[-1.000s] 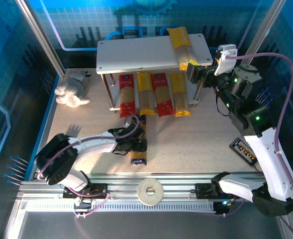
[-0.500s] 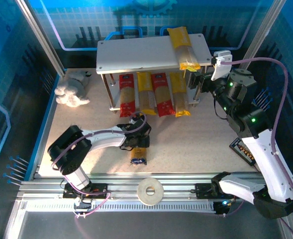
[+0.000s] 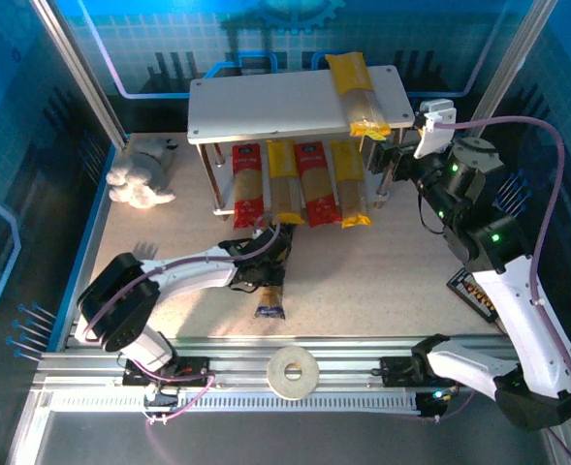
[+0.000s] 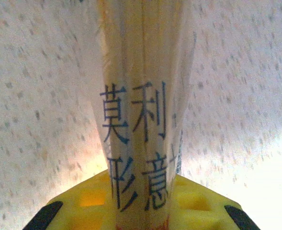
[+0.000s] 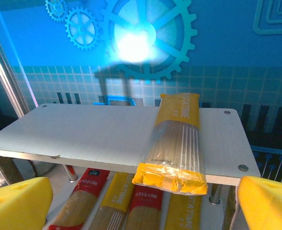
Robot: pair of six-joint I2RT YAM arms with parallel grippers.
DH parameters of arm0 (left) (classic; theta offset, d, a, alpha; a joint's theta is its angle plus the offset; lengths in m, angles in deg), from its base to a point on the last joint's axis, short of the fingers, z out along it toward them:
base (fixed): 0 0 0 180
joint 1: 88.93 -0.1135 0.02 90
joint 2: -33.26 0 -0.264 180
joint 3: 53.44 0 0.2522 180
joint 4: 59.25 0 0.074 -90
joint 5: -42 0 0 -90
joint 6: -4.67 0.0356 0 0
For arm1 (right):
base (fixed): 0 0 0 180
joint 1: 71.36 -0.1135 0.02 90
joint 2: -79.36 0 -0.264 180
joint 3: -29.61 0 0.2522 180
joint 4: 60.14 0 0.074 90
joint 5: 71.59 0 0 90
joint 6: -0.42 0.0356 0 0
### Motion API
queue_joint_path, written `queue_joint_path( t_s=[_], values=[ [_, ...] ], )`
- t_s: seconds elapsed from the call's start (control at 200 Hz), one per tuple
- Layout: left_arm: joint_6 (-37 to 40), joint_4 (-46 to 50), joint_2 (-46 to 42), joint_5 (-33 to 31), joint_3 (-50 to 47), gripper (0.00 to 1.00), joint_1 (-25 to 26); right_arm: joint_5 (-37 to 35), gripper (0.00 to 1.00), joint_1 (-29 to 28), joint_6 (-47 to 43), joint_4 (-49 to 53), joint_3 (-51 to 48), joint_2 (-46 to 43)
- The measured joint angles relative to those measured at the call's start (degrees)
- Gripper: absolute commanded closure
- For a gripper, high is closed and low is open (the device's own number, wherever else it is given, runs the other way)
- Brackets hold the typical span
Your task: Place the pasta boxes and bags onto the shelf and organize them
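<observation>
**Pale pack pinched in front of the shelf**

Lies on the speckled surface in front of the shelf's left half. Runs lengthwise out from the shelf's front edge toward the near rail, much the same way as the four lower packs. Points its dark blue end away from the shelf, with the shelf-side end hidden beneath the arm.

Clamped crosswise by the left gripper, which reaches in from the left and is pressed together on the shelf-side half. From the left wrist, looks squeezed narrow between the yellow fingers, then widens as it stretches straight ahead. Carries blue Chinese characters along its length. Cannot tell whether lifted or resting on the surface.

Just off the shelf's right front corner, well apart from the pale pack: the right gripper, fingers spread wide, nothing between them. Ahead of it, on the shelf's top board near the right end: a top yellow pack. Laid front to back, with its crumpled yellow end overhanging the front edge.

On the shelf's lower board, side by side: red, yellow, red, yellow. All laid front to back, near ends poking past the top board's front edge.
</observation>
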Motion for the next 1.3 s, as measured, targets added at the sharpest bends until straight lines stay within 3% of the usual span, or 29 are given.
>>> queue_joint_path(
  t_s=[0.25, 0.39, 0.62, 0.885, 1.035, 1.301],
  values=[
    [0.1, 15.2, -13.0, 7.2, -1.5, 0.92, 0.9, 0.3, 0.0, 0.0, 0.9, -0.7, -1.4, -0.9],
    [-0.2, 21.7, -20.5, 9.9, -0.3, 0.89, 2.4, 0.2, 0.0, 0.0, 1.1, -0.8, -1.7, -1.0],
    [1.3, 29.9, -25.0, 12.0, 17.7, 0.87, 3.2, -6.8, 0.0, 0.1, 0.7, 1.6, -1.7, -1.0],
    [11.5, 29.2, -19.1, 11.5, 46.3, 0.84, 2.7, -11.3, 0.0, 0.5, 0.7, 3.6, -3.7, -1.0],
    [17.6, 28.1, -12.9, 11.2, 58.2, 0.83, -1.1, -11.8, 0.0, 1.7, 0.8, 4.0, -4.8, -1.6],
    [24.3, 23.7, 2.3, -0.3, 71.1, 0.83, -5.1, -10.5, 0.0, 2.4, 1.3, 4.0, -4.8, -1.2]
  ],
)
